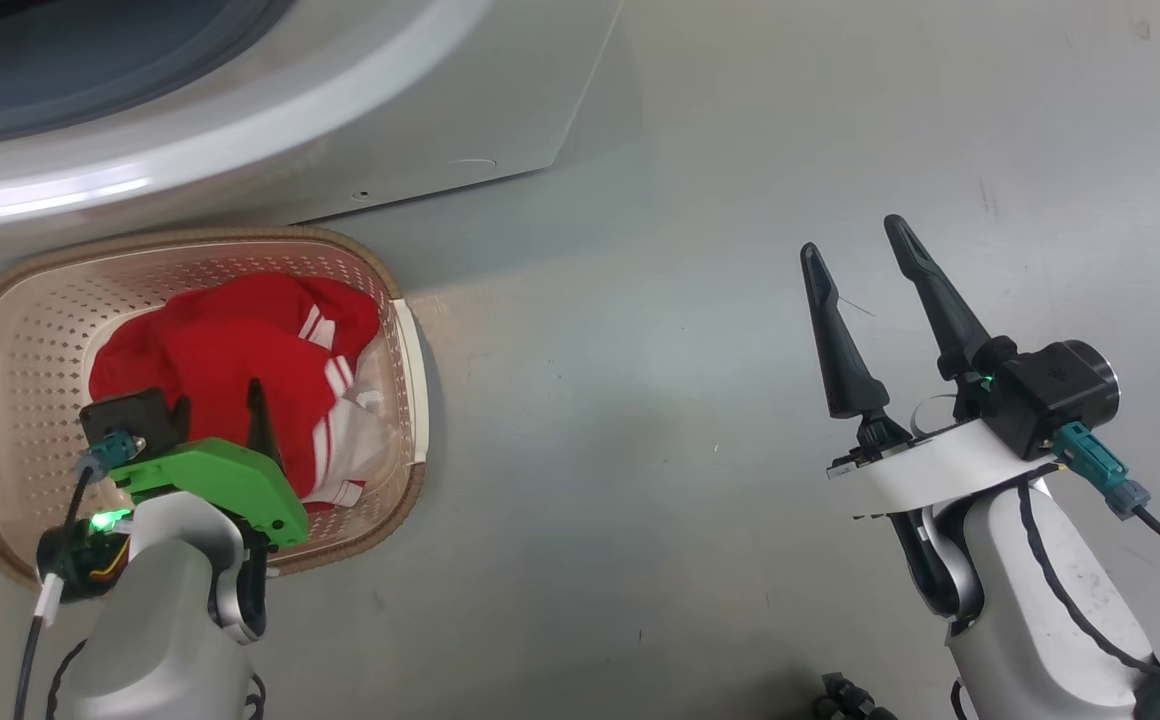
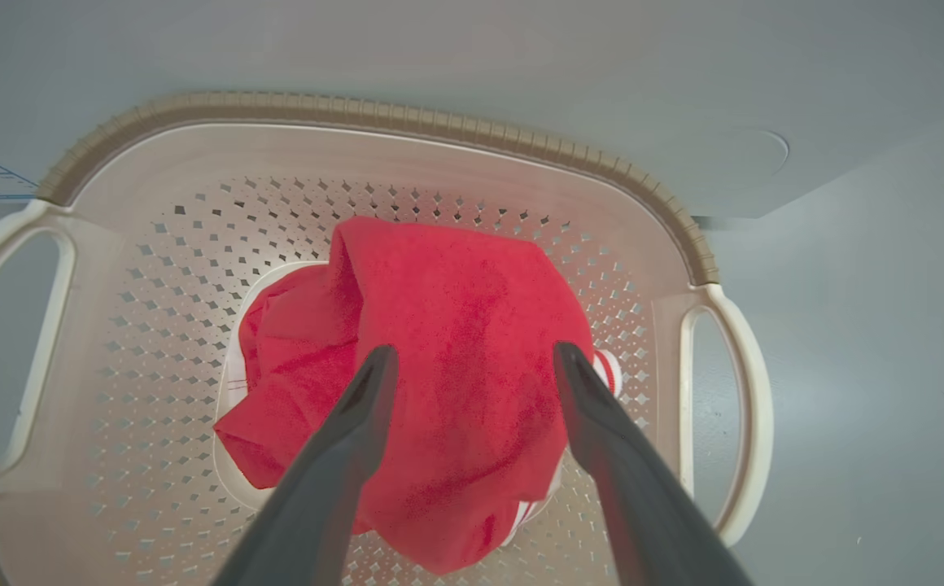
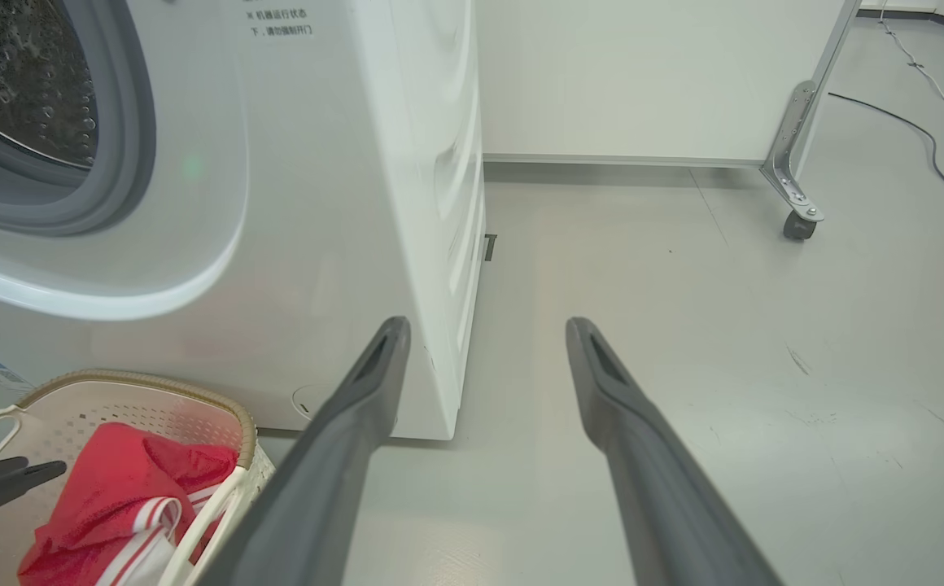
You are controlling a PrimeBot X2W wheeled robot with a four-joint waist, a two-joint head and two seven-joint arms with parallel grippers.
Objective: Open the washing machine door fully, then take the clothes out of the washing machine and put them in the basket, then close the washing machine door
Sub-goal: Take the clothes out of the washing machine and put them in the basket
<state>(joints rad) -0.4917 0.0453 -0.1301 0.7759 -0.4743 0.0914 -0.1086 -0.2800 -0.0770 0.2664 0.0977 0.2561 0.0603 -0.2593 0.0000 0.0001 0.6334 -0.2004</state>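
Head view: basket (image 1: 380,265) at lower left, just below the washing machine (image 1: 240,130), with the clothes (image 1: 230,340) inside. Left gripper (image 1: 225,405) is above the clothes. Right gripper (image 1: 852,236) at lower right, jaws wide, holding nothing, over the floor (image 1: 690,400).
Left wrist view: fingers spread wide over the red heap, not pinching it.
Right wrist view: fingers wide apart. Drum opening at upper left, basket with clothes at lower left.

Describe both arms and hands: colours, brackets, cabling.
Left hand: two long tapered dark fingers, bright green bracket, black camera block, teal connector, green light. Right hand: same fingers, white bracket, black cylindrical camera, teal connector on a black cable. Both forearms pale grey with black cables.
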